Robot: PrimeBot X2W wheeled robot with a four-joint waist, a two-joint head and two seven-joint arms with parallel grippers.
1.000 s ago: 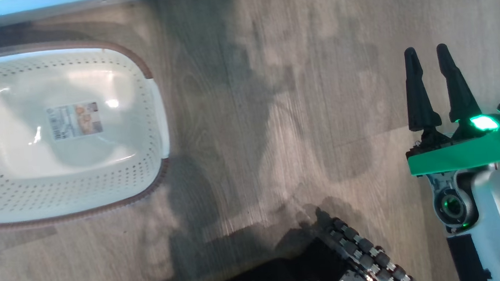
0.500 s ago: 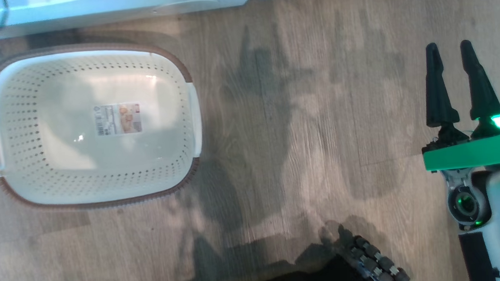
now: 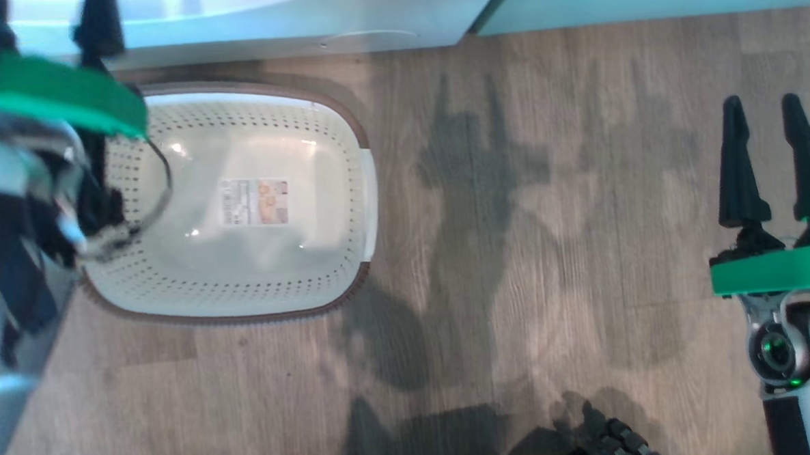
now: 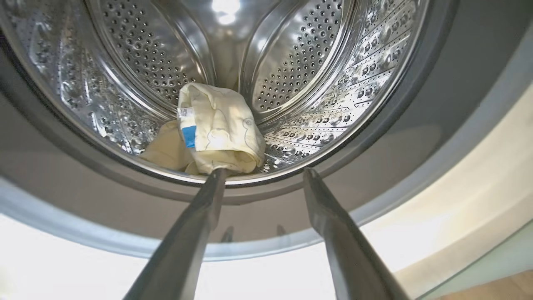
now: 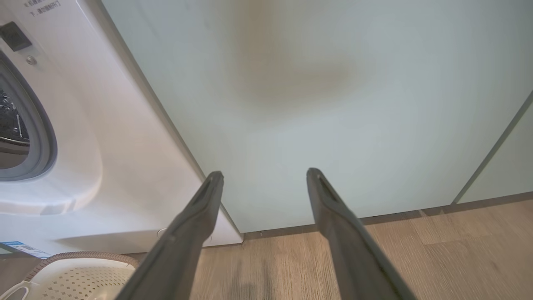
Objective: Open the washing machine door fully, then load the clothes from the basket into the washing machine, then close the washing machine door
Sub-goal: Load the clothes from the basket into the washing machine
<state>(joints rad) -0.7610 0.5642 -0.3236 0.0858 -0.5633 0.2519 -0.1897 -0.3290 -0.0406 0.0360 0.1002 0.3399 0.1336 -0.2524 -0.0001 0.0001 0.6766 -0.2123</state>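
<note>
**Loading stage.** We see the big white front-loading washing machine (image 5: 104, 146) with its grey-ringed opening unobstructed, so we judge the door-opening step done. Its perforated steel drum (image 4: 316, 62) holds the pale yellow soft clothes (image 4: 220, 133), bunched at the front lip. The cream perforated plastic basket (image 3: 244, 296), brown-rimmed, stands on the floor just before the machine and contains nothing but its bottom label (image 3: 254, 202). Loading looks complete, and closing the door is left. The left gripper (image 4: 264, 171) points into the drum, jaws wide apart and empty. The right gripper (image 5: 264, 171), equally wide and empty, faces a pale green cabinet panel (image 5: 333, 104).
</note>
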